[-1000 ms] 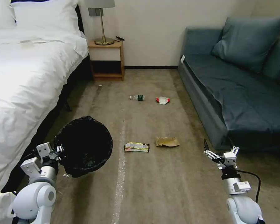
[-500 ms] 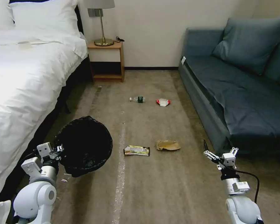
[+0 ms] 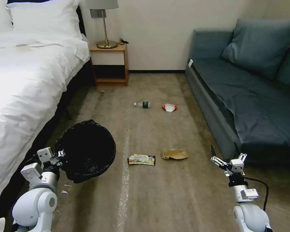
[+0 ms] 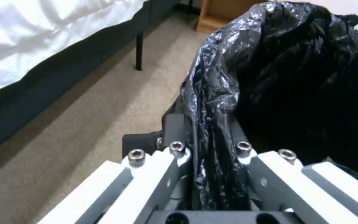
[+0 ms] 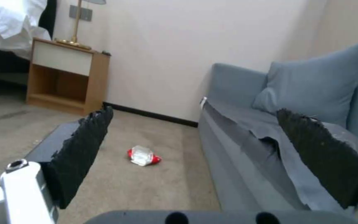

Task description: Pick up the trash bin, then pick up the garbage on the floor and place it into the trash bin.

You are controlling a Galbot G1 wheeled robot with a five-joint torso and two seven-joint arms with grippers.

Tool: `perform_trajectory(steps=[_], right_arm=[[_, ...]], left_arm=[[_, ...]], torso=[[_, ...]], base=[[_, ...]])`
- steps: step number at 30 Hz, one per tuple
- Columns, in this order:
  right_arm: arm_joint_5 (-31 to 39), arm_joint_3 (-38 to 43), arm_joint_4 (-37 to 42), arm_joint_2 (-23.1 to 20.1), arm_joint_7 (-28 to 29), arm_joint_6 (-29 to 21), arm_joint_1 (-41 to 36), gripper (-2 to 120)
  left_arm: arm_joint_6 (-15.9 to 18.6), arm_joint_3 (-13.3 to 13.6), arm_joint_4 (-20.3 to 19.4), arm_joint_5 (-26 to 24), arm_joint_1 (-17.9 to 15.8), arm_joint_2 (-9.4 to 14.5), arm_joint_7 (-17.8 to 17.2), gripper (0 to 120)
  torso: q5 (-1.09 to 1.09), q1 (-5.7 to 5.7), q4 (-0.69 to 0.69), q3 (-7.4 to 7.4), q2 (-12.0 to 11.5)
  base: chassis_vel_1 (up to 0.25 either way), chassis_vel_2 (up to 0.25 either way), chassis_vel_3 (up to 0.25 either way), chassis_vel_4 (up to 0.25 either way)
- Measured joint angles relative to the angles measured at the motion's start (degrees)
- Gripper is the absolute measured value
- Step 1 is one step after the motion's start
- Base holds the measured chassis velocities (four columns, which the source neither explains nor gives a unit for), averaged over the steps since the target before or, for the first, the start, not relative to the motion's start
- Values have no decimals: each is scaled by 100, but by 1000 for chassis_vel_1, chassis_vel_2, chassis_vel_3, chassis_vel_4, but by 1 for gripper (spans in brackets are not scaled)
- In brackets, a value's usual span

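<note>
Left gripper jaws clamp trash bin rim, mouth up for drops; right gripper jaws wide, empty.

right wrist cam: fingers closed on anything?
No. The right gripper is open, its fingers spread wide with nothing between them but carpet and the red-and-white wrapper lying farther off.

My trash bin liner is crinkly black; the wrapper red-and-white, snack wrapper yellow-green, crumpled paper tan-brown.

Trash bin left of garbage
</note>
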Motion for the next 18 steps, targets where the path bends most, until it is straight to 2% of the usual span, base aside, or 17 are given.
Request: perform_trajectory(steps=[18], right_arm=[[4,-8,10,-3,-1,0,3,100]], left_arm=[[-50,9,-8,17,5,-15,37,5]], torso=[[0,0,0,0,0]], base=[[-52,42,50,-48]])
